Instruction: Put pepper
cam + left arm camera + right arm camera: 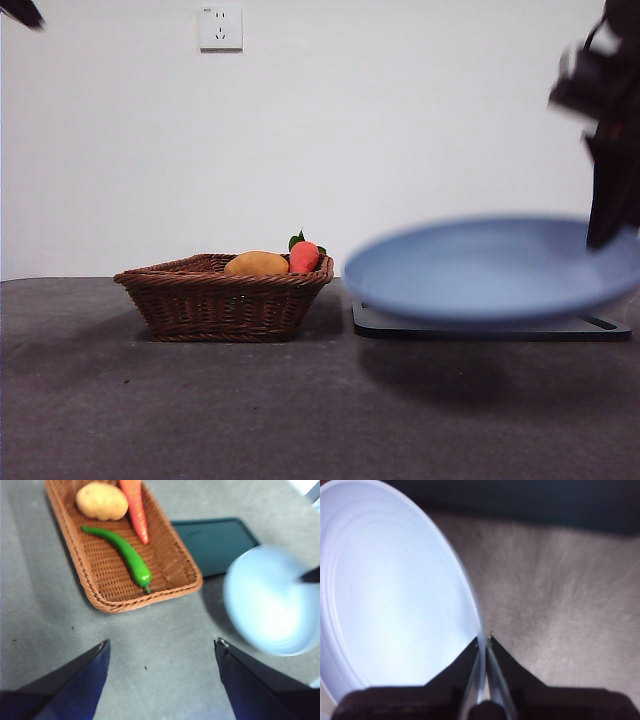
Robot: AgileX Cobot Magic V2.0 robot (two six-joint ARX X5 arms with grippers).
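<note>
My left gripper (pixel 162 650) hangs over bare table on the near side of the basket (pixel 176 587), jaws spread wide, nothing between them. In the front view it's only a black tip at the top corner (pixel 22 12).

The pepper (pixel 122 550) lies flat inside the basket, apart from my left jaws and past the basket's near rim, stem end pointing toward that rim. A potato (pixel 102 501) and a carrot (pixel 136 510) sit deeper in the basket, beyond the pepper.

Right of the basket: a dark tray (pixel 212 542) on the table. The blue plate (pixel 490 268) is off the table, above the tray's near edge (blurred in the front and left wrist views). My right gripper (pixel 484 641) is clamped on the plate's rim, jaws pinched tight either side of it; in the front view it comes down from the top right (pixel 610 215).

View differences: the front view (pixel 225 295) shows the basket side-on, with only the potato (pixel 256 264) and carrot top (pixel 304 256) above the rim; the pepper is hidden below it. Only the left wrist view shows the pepper. The right wrist view shows the plate (pixel 395 595) and table, not the basket.
</note>
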